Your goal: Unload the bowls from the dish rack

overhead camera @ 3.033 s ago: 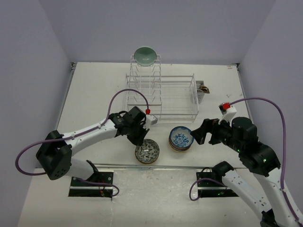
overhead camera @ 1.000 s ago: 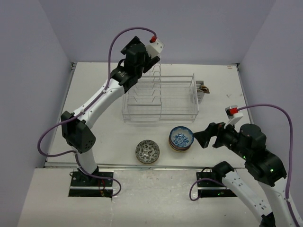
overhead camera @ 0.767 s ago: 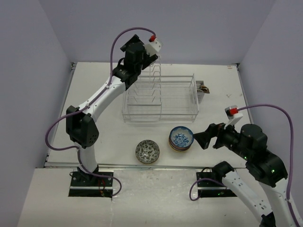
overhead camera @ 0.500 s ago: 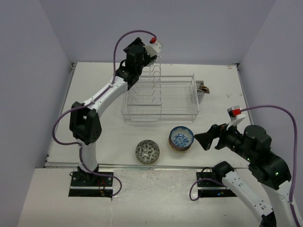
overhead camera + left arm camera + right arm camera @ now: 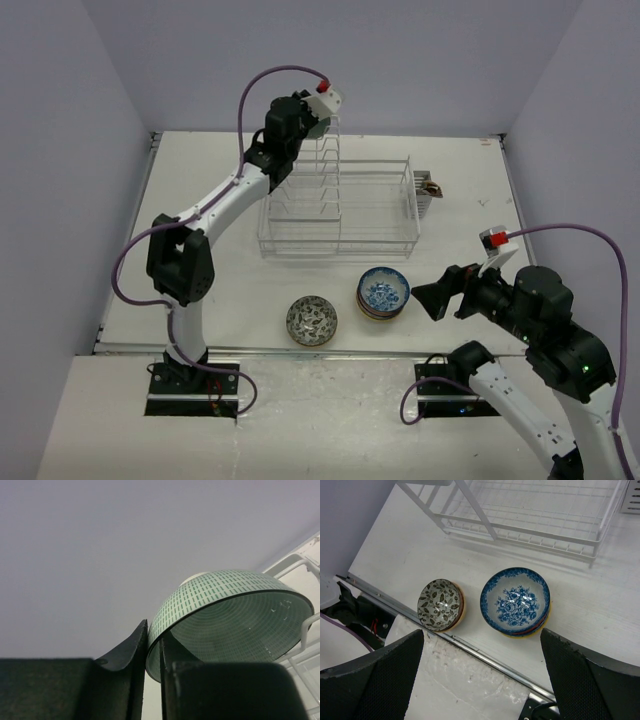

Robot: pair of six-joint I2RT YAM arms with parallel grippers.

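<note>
Left gripper (image 5: 152, 642) pinches the rim of the pale green bowl (image 5: 235, 610), with one finger outside the wall and one inside, at the top of the dish rack (image 5: 340, 215). Whether the bowl rests in a slot is unclear. On the table (image 5: 200, 250) before the rack sit a leaf-patterned bowl (image 5: 311, 320) and a stack topped by the blue floral bowl (image 5: 383, 290). Right gripper (image 5: 428, 298) hovers beside the stack, fingers spread wide.

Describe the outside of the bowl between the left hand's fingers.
Pale green bowl, rows of short dark-green dashes; best in left wrist view.
</note>
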